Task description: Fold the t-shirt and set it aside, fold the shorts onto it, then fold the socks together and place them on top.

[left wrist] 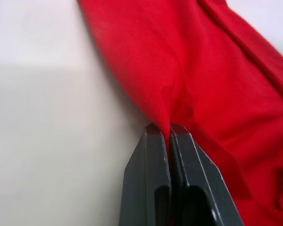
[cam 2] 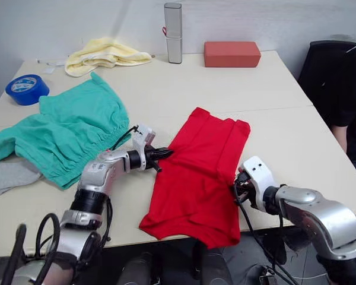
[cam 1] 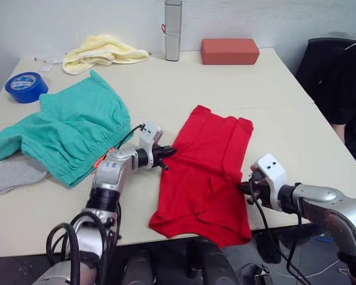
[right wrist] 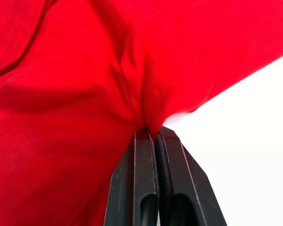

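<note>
One t-shirt (cam 1: 204,172), pinched between two grippers' jaws.

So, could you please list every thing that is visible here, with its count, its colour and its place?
t-shirt: one, bright red, part-folded, near middle of the table
shorts: one, teal-green, table's left
sock: one seen, light grey, left edge, partly under the shorts
cloth: one, pale yellow, far left
tape roll: one, blue, far left
case: one, grey, upright, far edge
block: one, reddish, far edge
person: one, dark clothes, right side
left gripper: black fingers shut on the t-shirt's left edge
right gripper: black fingers shut on its right edge
</note>
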